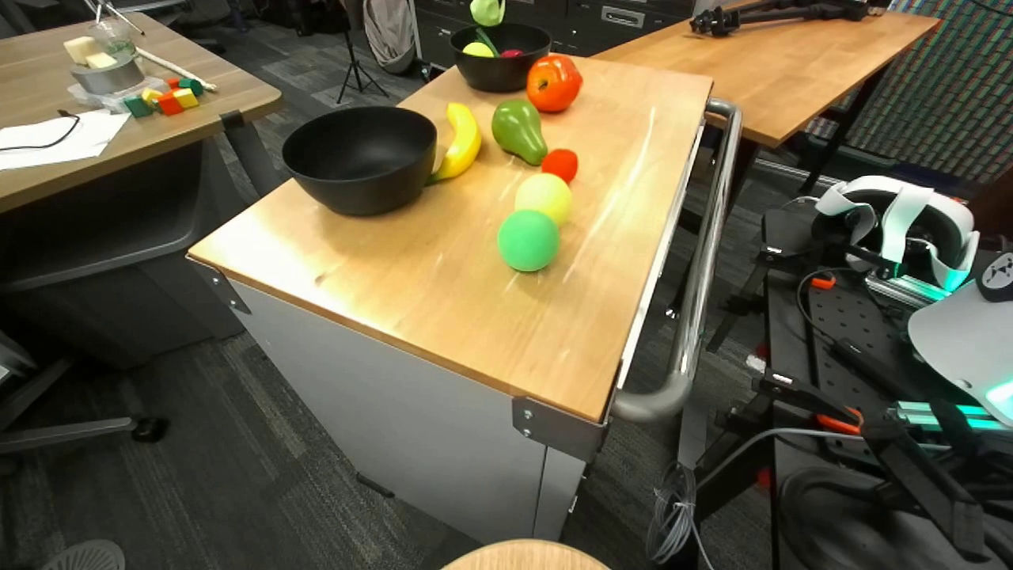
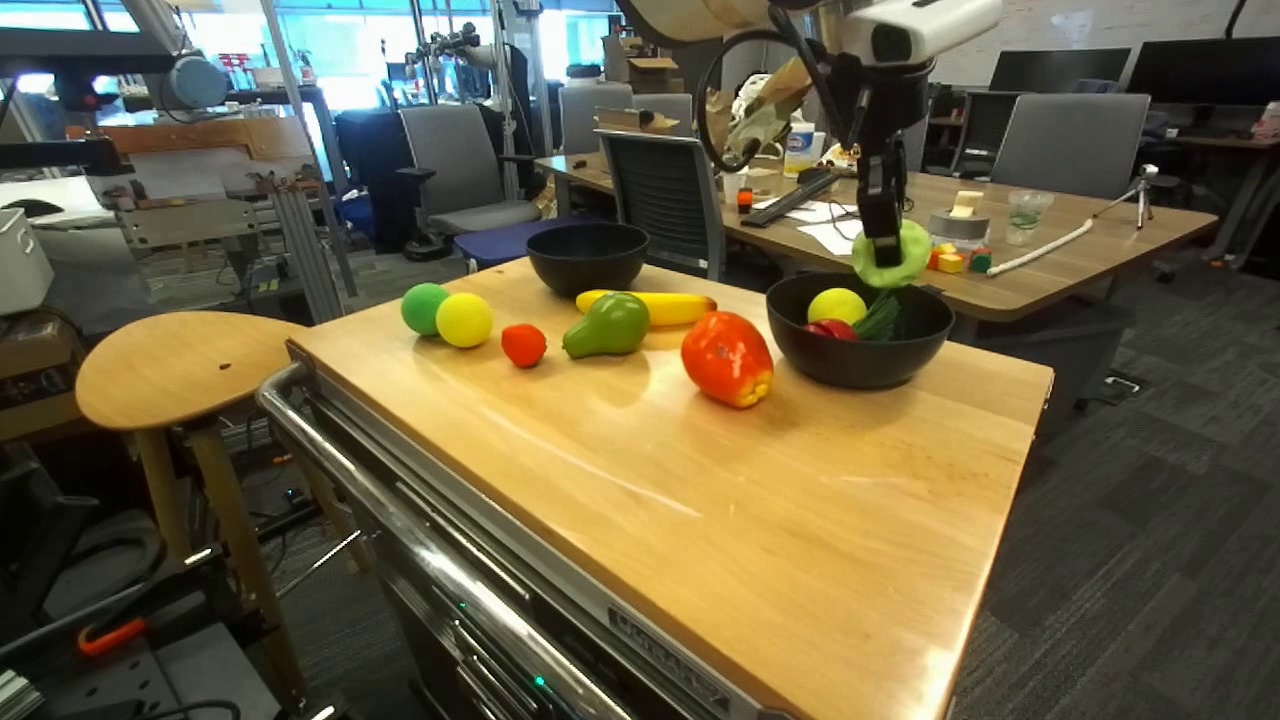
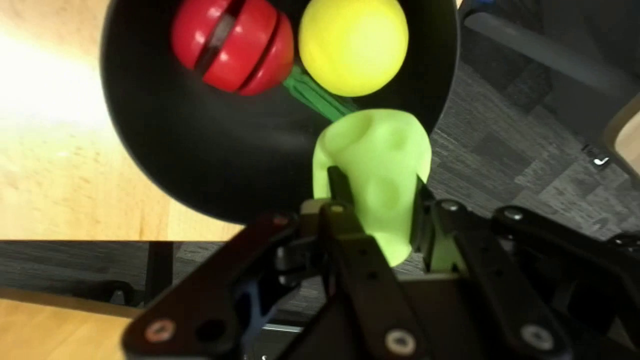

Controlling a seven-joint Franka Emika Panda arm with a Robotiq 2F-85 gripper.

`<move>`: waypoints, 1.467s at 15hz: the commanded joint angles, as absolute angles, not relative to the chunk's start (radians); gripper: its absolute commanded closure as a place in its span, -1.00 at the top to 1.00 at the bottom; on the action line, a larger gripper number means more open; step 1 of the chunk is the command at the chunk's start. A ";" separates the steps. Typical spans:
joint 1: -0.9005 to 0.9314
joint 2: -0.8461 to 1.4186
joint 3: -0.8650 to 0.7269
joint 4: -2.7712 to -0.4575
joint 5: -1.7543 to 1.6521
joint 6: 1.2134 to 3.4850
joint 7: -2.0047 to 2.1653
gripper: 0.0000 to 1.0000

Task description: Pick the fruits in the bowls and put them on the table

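Evidently, partly closed jaws grip a dimpled pale-green fruit (image 3: pixel 385 180) at the far right rim of a round black bowl (image 2: pixel 860 358), in an exterior view.

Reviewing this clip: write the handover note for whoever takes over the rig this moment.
Jaws: closed on the pale green fruit, at the edge of a black bowl; rim contact unclear.
Done: banana, pear, small red fruit, big red fruit, yellow ball and green ball lie on the table.
Left: set the pale green fruit there, then the second yellow ball, sliced red fruit and green piece from that bowl. Nothing shows inside the other bowl.
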State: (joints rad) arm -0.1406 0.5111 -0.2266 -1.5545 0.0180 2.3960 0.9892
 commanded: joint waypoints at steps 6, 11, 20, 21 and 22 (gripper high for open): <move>-0.282 0.251 -0.231 -1.924 0.233 2.460 0.576 -0.89; -0.337 0.229 -0.264 -2.042 0.298 2.450 0.377 -0.89; -0.305 0.182 -0.270 -2.104 0.268 2.437 0.316 0.23; -0.295 0.163 -0.272 -2.103 0.249 2.429 0.320 0.42; -0.277 0.140 -0.282 -2.094 0.190 2.400 0.339 0.56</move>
